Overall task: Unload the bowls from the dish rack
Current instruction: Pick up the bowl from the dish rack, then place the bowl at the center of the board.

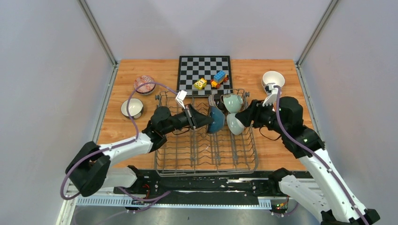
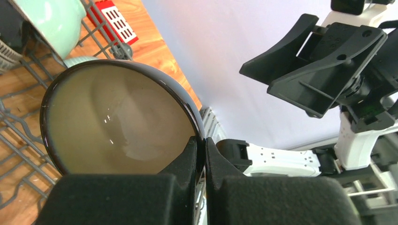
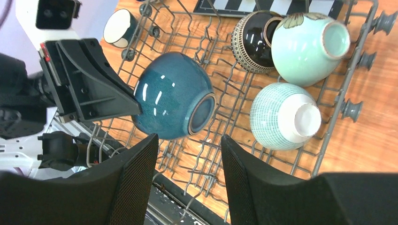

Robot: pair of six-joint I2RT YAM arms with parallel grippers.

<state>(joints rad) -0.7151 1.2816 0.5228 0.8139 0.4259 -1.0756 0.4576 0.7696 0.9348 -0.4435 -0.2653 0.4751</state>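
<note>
The dark teal glazed ceramic bowl (image 1: 217, 120) lies on its side over the middle of the large grey wire dish rack (image 1: 205, 171), with its foot ring pointing to 3 o'clock. Whether it touches the tines I cannot tell. The left gripper (image 1: 206, 121) reaches in from 9 o'clock, and its jaws are pinched together on the bowl's dark rim, one finger inside and one outside. At 1 o'clock from this bowl, in the rack's far right corner, a pale mint bowl (image 1: 233, 102) leans beside a dark bowl with a patterned outside (image 3: 253, 40). At 3 o'clock lies a white bowl with fine green cross-hatching (image 1: 234, 124), on its side, foot pointing to 3 o'clock. The right gripper (image 3: 189, 140) hangs just beside that one, jaws apart with nothing between them. On the wooden table, a cream bowl (image 1: 273, 78) sits at 2 o'clock from the rack. A reddish patterned bowl (image 1: 144, 84) and a white-lined bowl (image 1: 132, 108) sit at 10 o'clock. A black-and-white chessboard (image 1: 204, 70) carrying small toy blocks (image 1: 211, 80) lies at 12.
</note>
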